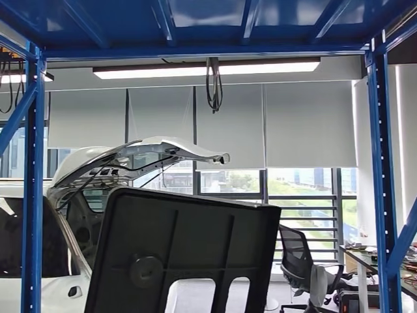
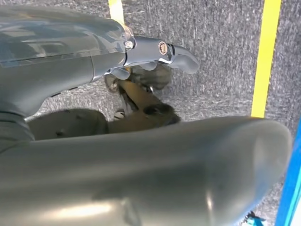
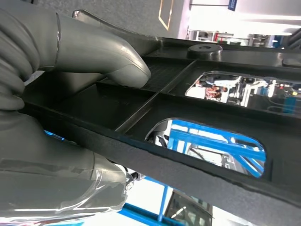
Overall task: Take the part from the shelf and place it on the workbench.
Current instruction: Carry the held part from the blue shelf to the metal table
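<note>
Part (image 1: 182, 254), a large black ribbed panel with 2 rounded cut-outs low in its face, stands tilted in the head view, held up inside the blue shelf frame (image 1: 32, 182) with its upper edge sloping down to the right. In the right wrist view the right hand (image 3: 71, 108) is clamped on the panel's edge: the thick grey thumb (image 3: 106, 54) lies flat on the ribbed inner face, and the other fingers (image 3: 64, 181) run along the opposite side, so the panel's rim sits pinched between them. From that hand the part stretches away, its 2 cut-outs well beyond the thumb tip.

The left hand (image 2: 152, 70) shows in the left wrist view above grey carpet (image 2: 220, 56) marked with yellow lines (image 2: 264, 61). Its fingers reach out together along the top of the view; the thumb, a broad grey rounded shape, crosses the bottom, but I cannot tell whether the hand grips anything.

Beyond the panel stand a white car (image 1: 64, 195) with its tailgate raised, an office chair (image 1: 297, 257) and windows (image 1: 300, 189) with blinds.
</note>
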Action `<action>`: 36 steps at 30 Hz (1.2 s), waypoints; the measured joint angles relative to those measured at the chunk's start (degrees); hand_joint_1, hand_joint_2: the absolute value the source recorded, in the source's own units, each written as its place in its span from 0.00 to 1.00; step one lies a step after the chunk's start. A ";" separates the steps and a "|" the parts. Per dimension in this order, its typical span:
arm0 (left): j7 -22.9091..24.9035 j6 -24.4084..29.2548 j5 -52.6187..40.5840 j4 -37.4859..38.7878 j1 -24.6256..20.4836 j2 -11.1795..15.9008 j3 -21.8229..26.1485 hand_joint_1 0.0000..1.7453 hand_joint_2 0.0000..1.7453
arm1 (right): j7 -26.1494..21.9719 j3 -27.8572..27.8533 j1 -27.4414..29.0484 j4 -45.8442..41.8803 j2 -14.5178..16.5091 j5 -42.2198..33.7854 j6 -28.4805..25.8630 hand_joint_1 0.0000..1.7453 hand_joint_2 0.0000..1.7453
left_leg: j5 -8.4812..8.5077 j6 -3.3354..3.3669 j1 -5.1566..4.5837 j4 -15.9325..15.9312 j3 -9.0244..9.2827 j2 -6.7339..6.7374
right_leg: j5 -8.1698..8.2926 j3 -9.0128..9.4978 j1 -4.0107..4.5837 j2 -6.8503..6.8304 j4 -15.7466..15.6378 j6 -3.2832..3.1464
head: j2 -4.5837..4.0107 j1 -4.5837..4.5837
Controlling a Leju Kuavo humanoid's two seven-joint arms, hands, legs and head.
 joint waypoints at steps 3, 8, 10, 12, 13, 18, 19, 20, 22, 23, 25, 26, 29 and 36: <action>0.03 -0.04 0.00 0.02 0.33 0.39 0.18 0.00 0.00 | -0.04 0.01 0.51 0.10 -0.12 0.01 -0.04 1.00 1.00 | 0.09 -0.06 0.01 3.95 -1.99 0.01 | -0.20 0.17 0.15 0.05 0.03 -0.14 | 0.00 0.00; 0.40 -0.54 0.04 0.03 0.28 0.81 0.27 0.00 0.00 | -0.23 -0.05 0.77 0.13 -0.26 0.03 -0.15 1.00 1.00 | 6.19 0.59 -0.12 -9.52 4.31 0.02 | -0.86 0.54 0.49 0.20 0.59 0.79 | 0.00 -0.01; 0.57 -0.80 0.08 0.04 0.39 0.86 0.28 0.00 0.00 | -0.29 -0.07 0.95 0.13 -0.32 0.04 -0.17 1.00 1.00 | 5.92 1.00 -0.28 -9.92 4.42 -0.07 | -0.80 0.35 0.49 0.18 0.73 1.28 | 0.00 -0.02; 0.64 -0.92 0.10 0.04 0.54 1.01 0.29 0.00 0.00 | -0.31 -0.11 1.07 0.13 -0.38 0.04 -0.20 1.00 1.00 | 6.11 1.55 -0.22 -10.16 4.45 -0.01 | -2.08 0.05 0.34 0.14 1.83 1.83 | 0.00 -0.02; 0.69 -1.02 0.12 0.04 0.54 1.12 0.30 0.00 0.00 | -0.32 -0.14 1.10 0.13 -0.44 0.03 -0.22 1.00 1.00 | 6.23 1.86 -0.17 -10.28 4.45 0.07 | -3.69 -0.62 0.27 0.13 3.78 2.07 | 0.00 -0.02; 1.04 -1.40 0.21 0.13 0.56 1.54 0.31 0.00 0.00 | -0.38 -0.17 1.81 0.15 -0.90 0.05 -0.27 1.00 1.00 | 6.78 2.74 -0.68 -10.28 3.94 0.30 | -9.28 -4.67 0.18 0.08 16.17 2.24 | 0.00 -0.03; 1.10 -1.41 0.28 0.15 0.59 1.58 0.31 0.00 0.00 | -0.38 -0.17 1.86 0.15 -0.94 0.05 -0.28 1.00 1.00 | 6.94 2.80 -0.82 -10.28 3.82 0.30 | -7.81 -3.19 0.21 0.08 13.86 2.03 | 0.00 -0.03; 1.16 -1.40 0.37 0.16 0.61 1.62 0.32 0.00 0.00 | -0.38 -0.19 1.84 0.15 -0.96 0.05 -0.30 1.00 1.00 | 7.12 2.80 -0.94 -10.29 3.72 0.27 | -5.96 -0.79 0.29 0.09 9.82 1.69 | 0.00 -0.03; 1.51 -1.39 0.56 0.18 0.64 1.72 0.33 0.00 0.00 | -0.45 -0.29 1.77 0.13 -0.96 0.06 -0.34 1.00 1.00 | 7.58 2.47 -1.08 -10.33 3.53 0.23 | -3.68 3.53 0.66 0.13 2.10 1.05 | 0.00 -0.03; 1.74 -1.39 0.59 0.21 0.66 1.79 0.34 0.00 0.00 | -0.52 -0.38 1.77 0.12 -0.96 0.06 -0.35 1.00 1.00 | 7.85 2.18 -1.02 -10.38 3.47 0.22 | -3.26 4.58 0.90 0.16 0.02 0.83 | 0.00 -0.03; 2.26 -1.34 0.63 0.32 0.79 2.03 0.36 0.00 0.00 | -0.75 -0.54 1.82 0.11 -0.99 0.08 -0.40 1.00 1.00 | 8.57 1.39 -0.75 -10.68 3.38 0.23 | -2.76 4.57 1.27 0.22 -0.85 0.46 | 0.00 -0.03; 2.45 -1.30 0.65 0.39 0.86 2.19 0.37 0.00 0.00 | -0.86 -0.59 1.83 0.11 -1.00 0.11 -0.42 1.00 1.00 | 8.58 1.07 -0.61 -10.74 3.30 0.22 | -2.26 4.39 1.24 0.13 -1.13 0.14 | 0.00 -0.03; 2.88 -1.25 0.67 0.54 1.11 2.73 0.38 0.00 0.00 | -1.09 -0.66 1.93 0.11 -0.95 0.22 -0.43 1.00 1.00 | 3.47 0.47 -0.43 -6.74 1.91 0.20 | -0.56 3.20 0.92 -0.21 -1.79 -0.88 | 0.00 -0.02; 3.10 -1.26 0.62 0.56 1.17 3.67 0.38 0.00 0.00 | -1.50 -0.73 2.57 0.13 -0.80 0.55 0.02 1.00 1.00 | 1.36 -0.43 -0.16 -3.63 6.93 0.26 | 2.17 -1.48 0.88 -0.50 -0.71 -0.47 | 0.00 -0.03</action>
